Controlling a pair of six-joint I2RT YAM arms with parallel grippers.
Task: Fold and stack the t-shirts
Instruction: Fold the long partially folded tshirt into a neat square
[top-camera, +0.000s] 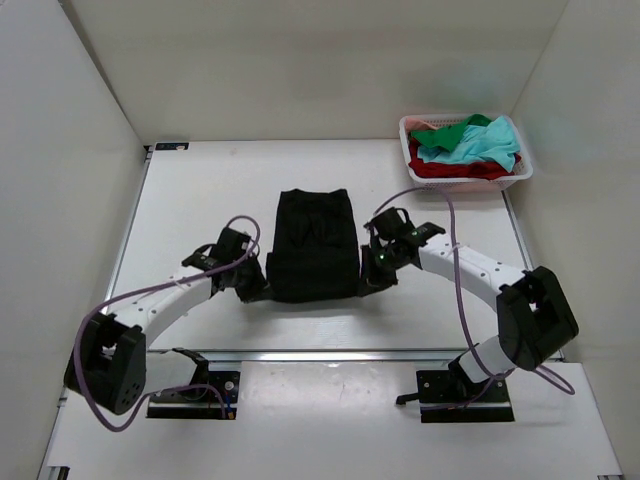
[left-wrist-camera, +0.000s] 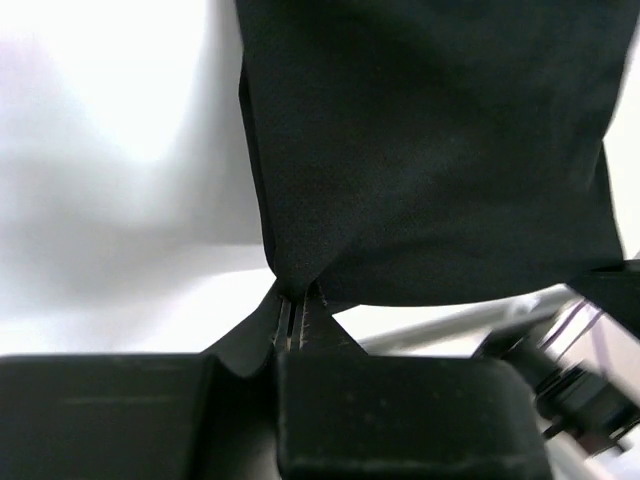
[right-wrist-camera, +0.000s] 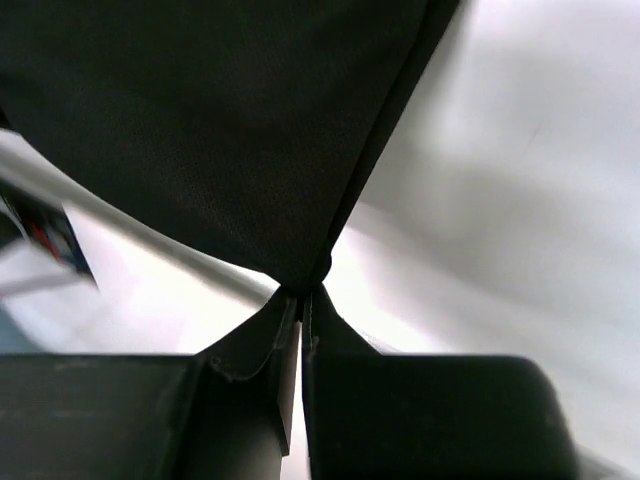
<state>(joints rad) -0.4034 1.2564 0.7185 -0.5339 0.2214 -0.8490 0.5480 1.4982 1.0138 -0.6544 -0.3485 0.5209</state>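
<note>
Pinches near-L corner of black t-shirt (top-camera: 315, 245) in L gripper (left-wrist-camera: 297, 300), jaws pressed together on cloth. Pinches near-R corner in R gripper (right-wrist-camera: 303, 296), jaws likewise clamped. Holds cloth fanning fwd from both jaw tips, folded to rectangle, on table (top-camera: 200, 200) betw. the two. Has other t-shirts (top-camera: 485, 145) (teal, green, red) heaped in basket (top-camera: 468, 184), well beyond R jaws

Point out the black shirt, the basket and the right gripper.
black shirt (top-camera: 315, 240), top view, middle of the folded cloth.
basket (top-camera: 462, 185), top view, its near wall.
right gripper (right-wrist-camera: 302, 300), right wrist view, between the fingertips, where they pinch the shirt's corner.
</note>
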